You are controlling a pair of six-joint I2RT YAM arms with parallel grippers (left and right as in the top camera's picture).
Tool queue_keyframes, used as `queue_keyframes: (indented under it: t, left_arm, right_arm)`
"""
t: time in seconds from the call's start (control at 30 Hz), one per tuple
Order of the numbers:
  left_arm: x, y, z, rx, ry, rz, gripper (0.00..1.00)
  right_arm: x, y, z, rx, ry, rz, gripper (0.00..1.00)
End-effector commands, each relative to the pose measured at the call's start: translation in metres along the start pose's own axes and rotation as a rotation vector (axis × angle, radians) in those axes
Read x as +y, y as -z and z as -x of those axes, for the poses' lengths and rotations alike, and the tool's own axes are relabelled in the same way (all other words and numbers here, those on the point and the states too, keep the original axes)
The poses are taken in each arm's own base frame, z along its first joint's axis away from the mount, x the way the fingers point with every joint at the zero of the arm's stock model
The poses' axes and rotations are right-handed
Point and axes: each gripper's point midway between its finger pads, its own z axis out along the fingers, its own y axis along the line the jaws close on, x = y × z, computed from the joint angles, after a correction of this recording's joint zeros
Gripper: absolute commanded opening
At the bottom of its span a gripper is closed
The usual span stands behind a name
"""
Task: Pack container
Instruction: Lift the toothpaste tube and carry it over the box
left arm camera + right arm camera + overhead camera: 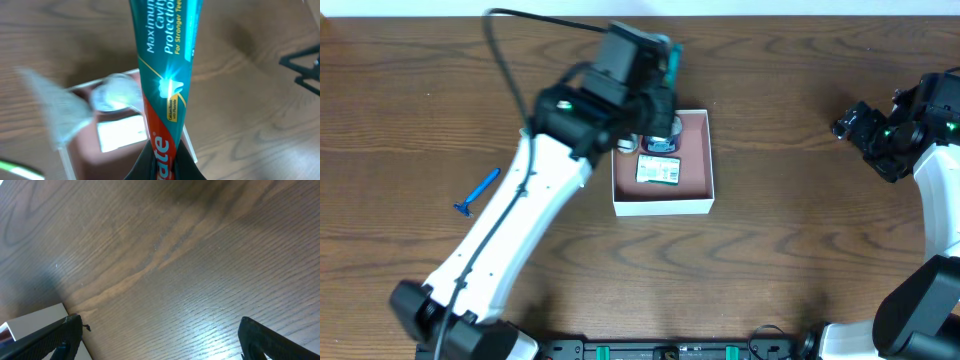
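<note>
Lettering is running along the teal-and-red plastic toothpaste tube (pixel 165 75), reading "Maximum Cavity Protection" and "For Stronger Teeth". Near the fingers a red band is showing only the white letters "ate" of the brand. The small yellow-edged badge below the tooth picture is too fine to read. The left gripper (pixel 162 162) is clamping the tube's lower end between its dark fingers, holding it above the far side of the square, shallow white cardboard container with a pinkish-brown inside (pixel 704 160).

Inside the container a small flat packet with a green-and-white label (pixel 658 170) is lying near the middle, its print too small to read. A round, clear-looking object (pixel 117 92) is sitting just beside it toward the far left corner. Only the left wrist view is giving the tube's wording. The overhead view is showing just a teal sliver of the tube past the arm.

Only the overhead view is showing the thin blue plastic razor (pixel 477 192), lying on the brown wood-grain table (pixel 800 250) well to the left of the container. Well to the right of the container, the right gripper (pixel 159 332) is hanging over bare wood with its black fingers (pixel 50 340) spread wide and nothing between them.
</note>
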Motion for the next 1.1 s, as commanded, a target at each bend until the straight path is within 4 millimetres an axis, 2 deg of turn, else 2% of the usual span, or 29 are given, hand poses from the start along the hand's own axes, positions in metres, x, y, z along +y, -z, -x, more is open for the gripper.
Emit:
queue_keyframes:
  t: [0.0,0.17,0.27,0.47,0.6,1.07]
  left_arm:
    - [-0.007,-0.033,-0.015,0.064,0.032,0.025,0.06]
    - [-0.019,-0.077,-0.046,0.176,0.036,0.04,0.06]
    - [-0.026,-0.094,-0.061,0.218,0.007,0.057,0.06]
    - [-0.022,-0.118,-0.079,0.255,-0.013,0.128,0.06]
    - [-0.01,-0.125,-0.08,0.252,0.038,0.185,0.06]
    - [-0.004,-0.124,-0.082,0.238,0.171,0.232,0.06]
  right_arm:
    - [-0.003,-0.001,0.0,0.001,-0.015,-0.006,0.99]
    - [-0.003,-0.001,0.0,0.001,-0.015,-0.006,0.99]
    - [-0.003,-0.001,0.0,0.001,-0.015,-0.006,0.99]
    - [-0.003,-0.001,0.0,0.001,-0.015,-0.006,0.99]
    - [-0.003,-0.001,0.0,0.002,-0.016,-0.006,0.99]
    - [-0.003,-0.001,0.0,0.002,-0.016,-0.007,0.99]
